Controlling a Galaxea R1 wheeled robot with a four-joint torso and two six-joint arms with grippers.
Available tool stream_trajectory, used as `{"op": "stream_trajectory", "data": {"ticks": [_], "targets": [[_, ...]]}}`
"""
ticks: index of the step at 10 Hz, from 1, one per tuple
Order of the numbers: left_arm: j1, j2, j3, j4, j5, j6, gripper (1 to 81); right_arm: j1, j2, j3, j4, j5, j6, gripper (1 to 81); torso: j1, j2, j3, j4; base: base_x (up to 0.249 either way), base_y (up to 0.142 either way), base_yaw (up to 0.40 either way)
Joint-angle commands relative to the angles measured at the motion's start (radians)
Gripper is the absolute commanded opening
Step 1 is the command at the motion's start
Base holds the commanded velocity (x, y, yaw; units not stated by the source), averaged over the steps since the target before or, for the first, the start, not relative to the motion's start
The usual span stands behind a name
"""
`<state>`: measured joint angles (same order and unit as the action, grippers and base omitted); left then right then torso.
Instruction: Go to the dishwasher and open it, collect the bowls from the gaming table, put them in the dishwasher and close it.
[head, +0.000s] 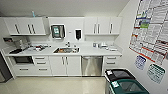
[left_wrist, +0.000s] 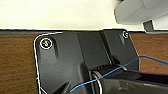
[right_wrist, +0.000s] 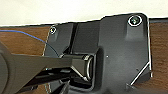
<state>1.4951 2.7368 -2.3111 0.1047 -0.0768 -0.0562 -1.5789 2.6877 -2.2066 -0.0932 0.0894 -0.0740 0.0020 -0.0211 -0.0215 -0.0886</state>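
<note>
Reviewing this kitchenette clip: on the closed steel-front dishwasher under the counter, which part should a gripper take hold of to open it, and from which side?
Best bet is the horizontal bar handle running across the top edge of the dishwasher, just under the counter. Come at it from the front, from the open floor side. The door is closed and its front is flat brushed steel, so the bar looks like the one part that offers a hold.

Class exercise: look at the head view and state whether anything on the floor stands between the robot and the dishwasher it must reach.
Nothing visible blocks the way: the pale floor runs bare up to the closed dishwasher. Two bins stand off to the right by the wall, beside the route.
</note>
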Motion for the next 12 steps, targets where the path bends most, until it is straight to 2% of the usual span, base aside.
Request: {"op": "stream_trajectory", "data": {"ticks": [1,12], "targets": [[-0.048,-0.018,0.012,0.000,0.046,0.002,81.1,0.039,-0.023,0.012,-0.002,-0.048,-0.006,81.1,0.000,0.000,0.000,0.000,0.116,0.000,0.000],[-0.045,-0.018,0.012,0.000,0.046,0.002,81.1,0.041,-0.016,0.012,-0.002,-0.048,-0.006,81.1,-0.001,0.000,0.000,0.000,0.106,0.000,0.000]]}}
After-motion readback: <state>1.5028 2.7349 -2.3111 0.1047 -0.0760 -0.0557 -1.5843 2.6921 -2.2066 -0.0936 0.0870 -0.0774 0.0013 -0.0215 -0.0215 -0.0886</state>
